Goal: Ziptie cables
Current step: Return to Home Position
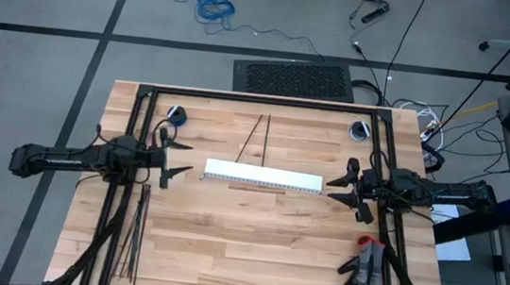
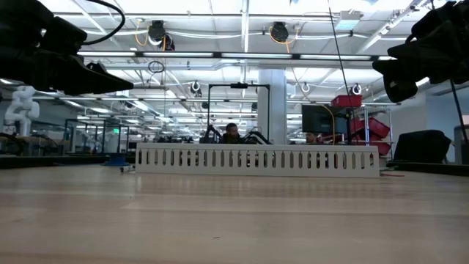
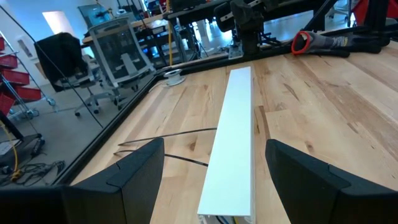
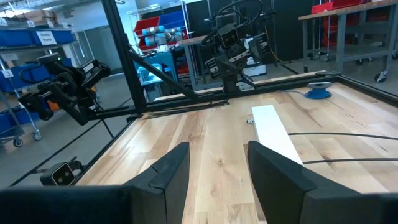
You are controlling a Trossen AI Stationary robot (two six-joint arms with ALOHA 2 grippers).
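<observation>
The white cable duct (image 1: 261, 175) lies lengthwise at the middle of the table (image 1: 253, 247), running from 9 o'clock to 3 o'clock. Its smooth lid is on, and the low view shows its slotted side wall. Whether the cables lie inside it cannot be told.

The left pincer (image 1: 182, 159) hangs above the table just off the duct's 9 o'clock end, touching nothing. Its fingers (image 3: 124, 180) are spread wide and hold nothing. The right pincer (image 1: 336, 189) hangs off the 3 o'clock end, its fingers (image 4: 168, 171) parted more narrowly and likewise empty.

Two zipties (image 1: 256, 135) lie side by side at the duct's 12 o'clock, near it. A sheaf of black strips (image 1: 134, 234) lies at the table's 8 o'clock, under the left arm. Dark gloves (image 1: 365, 273) with a red cuff lie at 4 o'clock.

In the right wrist view the white labels (image 4: 46, 36) on the blue bins are too small to read.
</observation>
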